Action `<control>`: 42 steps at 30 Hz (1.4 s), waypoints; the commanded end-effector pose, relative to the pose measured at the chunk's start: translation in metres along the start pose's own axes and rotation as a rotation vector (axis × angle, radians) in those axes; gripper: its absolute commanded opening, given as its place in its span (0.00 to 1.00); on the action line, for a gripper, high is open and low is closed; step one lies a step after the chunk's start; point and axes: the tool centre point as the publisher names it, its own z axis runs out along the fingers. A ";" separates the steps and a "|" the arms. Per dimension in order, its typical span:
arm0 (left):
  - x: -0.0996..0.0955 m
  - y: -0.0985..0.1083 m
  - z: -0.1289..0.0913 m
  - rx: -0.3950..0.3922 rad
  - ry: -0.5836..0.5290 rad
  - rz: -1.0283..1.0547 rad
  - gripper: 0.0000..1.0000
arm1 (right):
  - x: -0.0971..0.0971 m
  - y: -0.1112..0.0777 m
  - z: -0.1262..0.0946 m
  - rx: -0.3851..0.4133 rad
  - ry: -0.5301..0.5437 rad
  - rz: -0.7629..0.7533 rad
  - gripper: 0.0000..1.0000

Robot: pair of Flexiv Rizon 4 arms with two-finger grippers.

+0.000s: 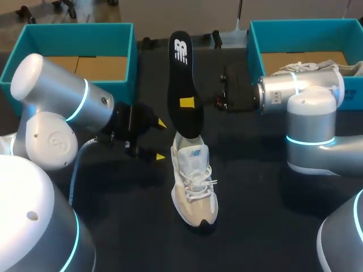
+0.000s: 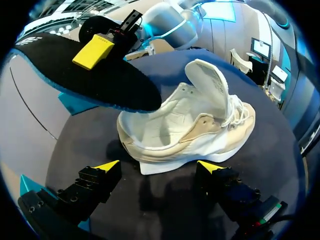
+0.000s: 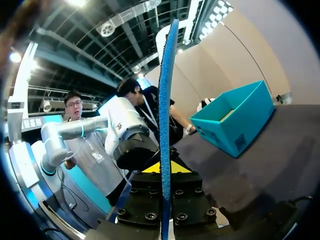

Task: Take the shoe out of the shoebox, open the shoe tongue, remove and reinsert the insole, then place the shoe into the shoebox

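Shoe (image 1: 194,184) points toe toward the table (image 1: 255,187) front.

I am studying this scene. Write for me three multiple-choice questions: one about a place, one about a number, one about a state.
1. Where is the beige shoe?
A) inside a box
B) on the table
C) held in the air

2. How many teal shoeboxes are there?
A) two
B) one
C) three

3. What is the state of the right gripper?
A) open
B) shut on a lace
C) shut on the insole

Answers:
1 B: the shoe rests with its sole on the dark tabletop.
2 A: one box stands at each far corner.
3 C: in the right wrist view, the insole's blue edge runs between its two closed fingers.
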 end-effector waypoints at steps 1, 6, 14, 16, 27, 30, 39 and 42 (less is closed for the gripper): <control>0.001 0.000 0.006 -0.003 -0.005 -0.001 1.00 | -0.004 -0.008 0.002 -0.003 -0.007 0.007 0.00; 0.000 -0.002 0.010 0.007 0.001 -0.013 1.00 | -0.008 -0.017 0.000 -0.002 -0.014 0.003 0.00; -0.002 -0.005 0.013 0.014 -0.012 -0.031 1.00 | -0.014 -0.026 0.002 -0.004 -0.011 0.012 0.00; -0.002 -0.005 0.014 0.014 -0.019 -0.036 1.00 | -0.014 -0.027 0.002 -0.005 -0.006 0.006 0.00; -0.002 -0.006 0.016 0.044 -0.071 -0.121 1.00 | -0.018 -0.033 0.008 -0.013 0.022 -0.006 0.00; -0.004 -0.007 0.014 0.040 -0.072 -0.113 1.00 | -0.018 -0.034 0.010 -0.004 0.032 -0.007 0.00; -0.005 -0.006 0.015 0.037 -0.081 -0.116 1.00 | -0.023 -0.042 0.006 0.018 0.024 -0.007 0.00; -0.004 -0.006 0.015 0.031 -0.076 -0.115 1.00 | -0.023 -0.045 0.003 0.021 0.021 -0.009 0.00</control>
